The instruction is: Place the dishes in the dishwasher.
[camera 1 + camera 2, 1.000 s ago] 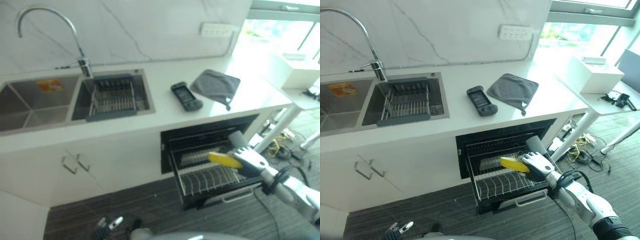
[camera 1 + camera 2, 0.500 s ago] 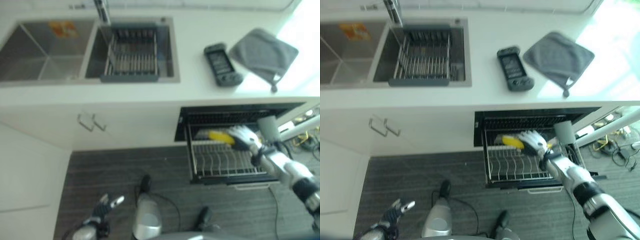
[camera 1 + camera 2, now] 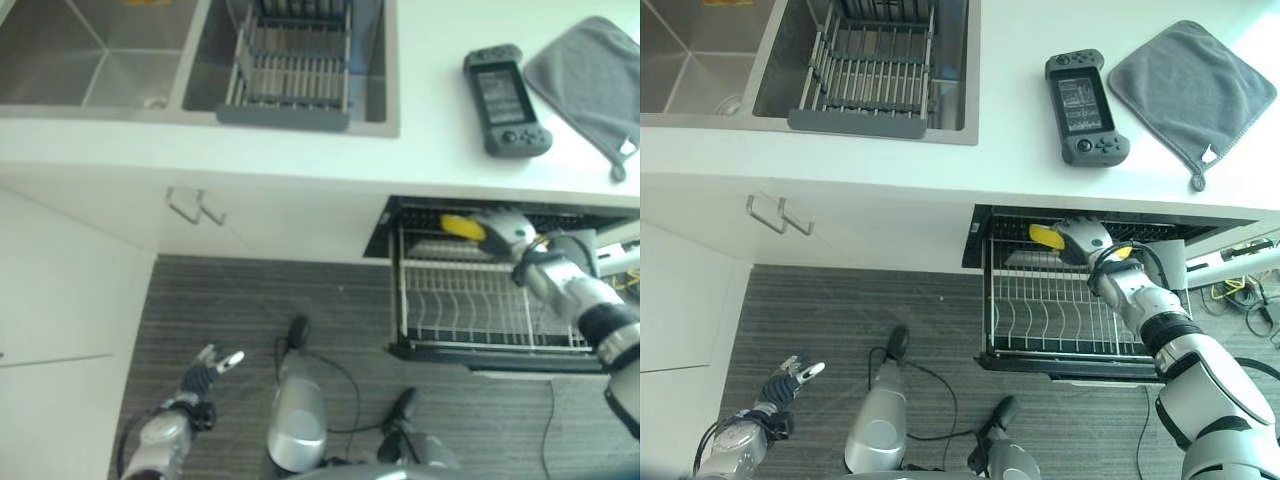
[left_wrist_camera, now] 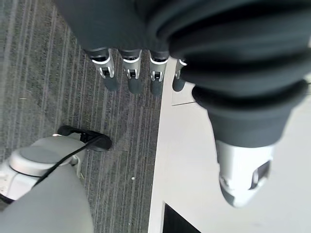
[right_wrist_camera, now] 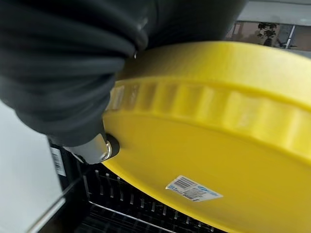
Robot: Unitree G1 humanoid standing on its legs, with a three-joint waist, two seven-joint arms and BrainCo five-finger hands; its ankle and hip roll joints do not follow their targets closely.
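A yellow dish [image 3: 1043, 236] is held in my right hand [image 3: 1087, 240] at the back of the pulled-out dishwasher rack [image 3: 1065, 318], just under the counter edge. In the right wrist view the yellow dish [image 5: 214, 160] shows its underside with a barcode sticker, my thumb [image 5: 92, 148] pressed on it and rack wires below. My left hand [image 3: 205, 364] hangs low over the floor at the lower left, fingers [image 4: 131, 73] straight and holding nothing.
On the white counter [image 3: 990, 170] lie a black game controller [image 3: 1084, 107] and a grey cloth [image 3: 1195, 87]. A sink [image 3: 700, 50] with a wire drainer basket [image 3: 875, 75] sits at the left. Cabinet handles [image 3: 780, 215] are below it. Grey striped floor [image 3: 830, 320] lies in front.
The camera has tilted down further. My right hand has carried the yellow dish deeper toward the back of the rack, under the counter edge. The left hand stays low by the floor.
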